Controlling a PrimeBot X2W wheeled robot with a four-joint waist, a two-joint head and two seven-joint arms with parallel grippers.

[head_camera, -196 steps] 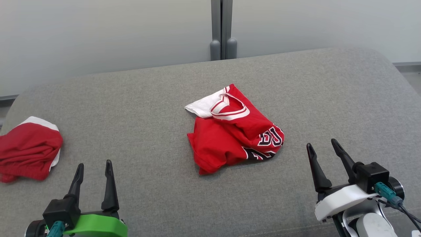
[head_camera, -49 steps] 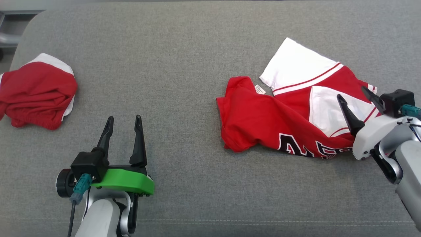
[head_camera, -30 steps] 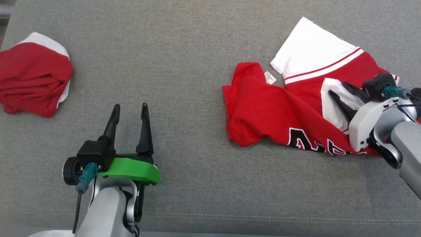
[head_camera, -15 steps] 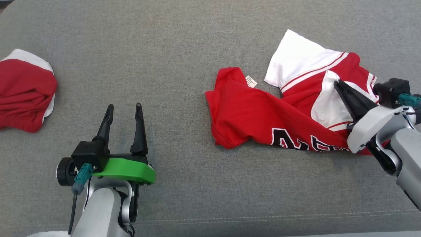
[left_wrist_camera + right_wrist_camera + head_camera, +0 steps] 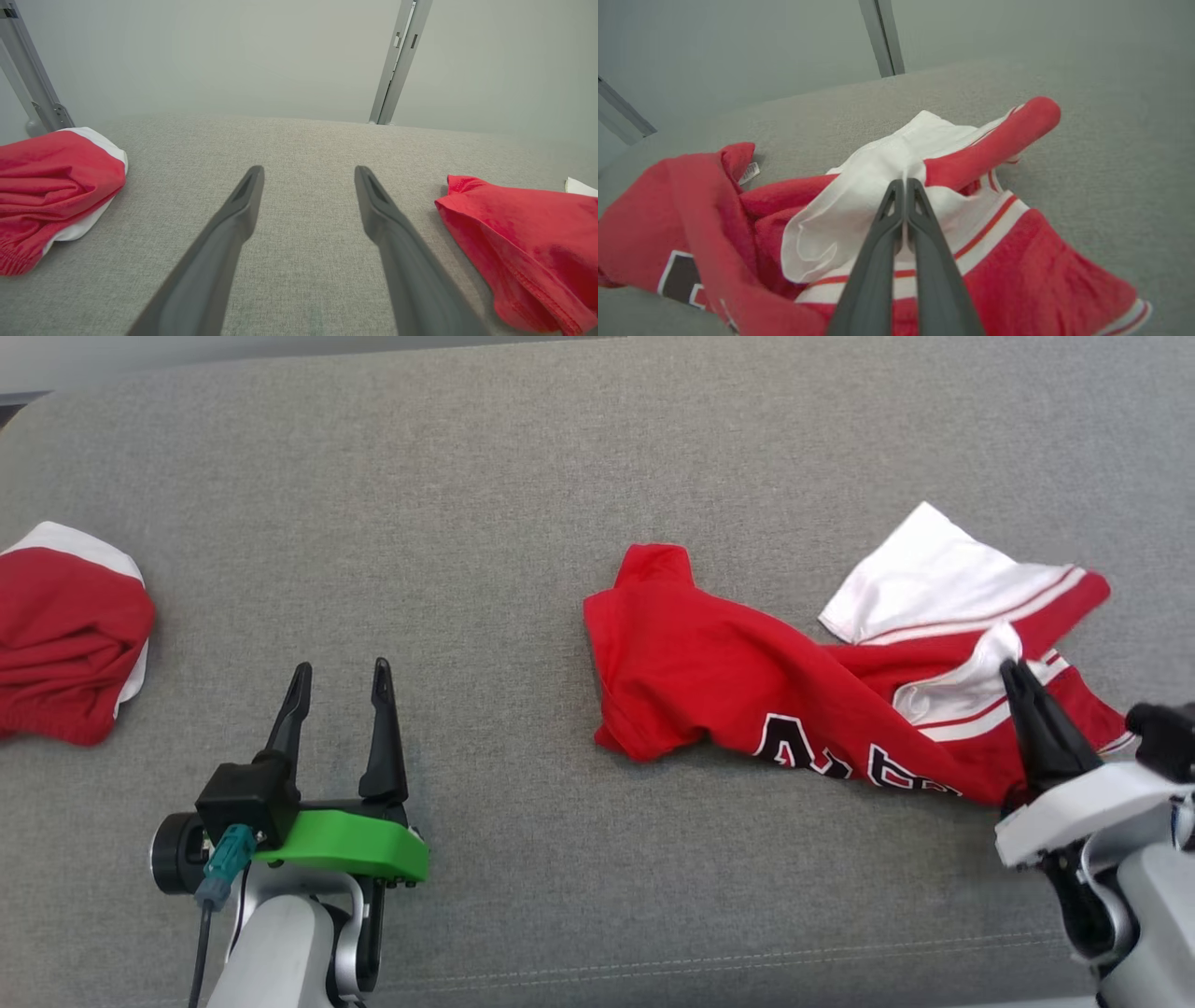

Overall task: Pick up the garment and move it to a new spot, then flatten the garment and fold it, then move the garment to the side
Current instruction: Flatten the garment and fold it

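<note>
Two garments lie on a grey fabric cushion (image 5: 485, 476): a crumpled red-and-white cloth bundle (image 5: 70, 635) at its left edge and a red-and-white jersey (image 5: 728, 681) right of centre, whose black, white-edged lettering (image 5: 840, 765) is folded beyond reading, its small white tag (image 5: 749, 172) likewise. The left end effector (image 5: 341, 665) hovers between them, fingers spread and empty. The right end effector (image 5: 1013, 667) is pinched closed on the jersey's white fold.

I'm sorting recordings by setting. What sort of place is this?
Likely a lab or test room, not a home: bare pale wall panels with metal posts, a wide grey padded surface, and a jersey and a bundled red garment on it.
</note>
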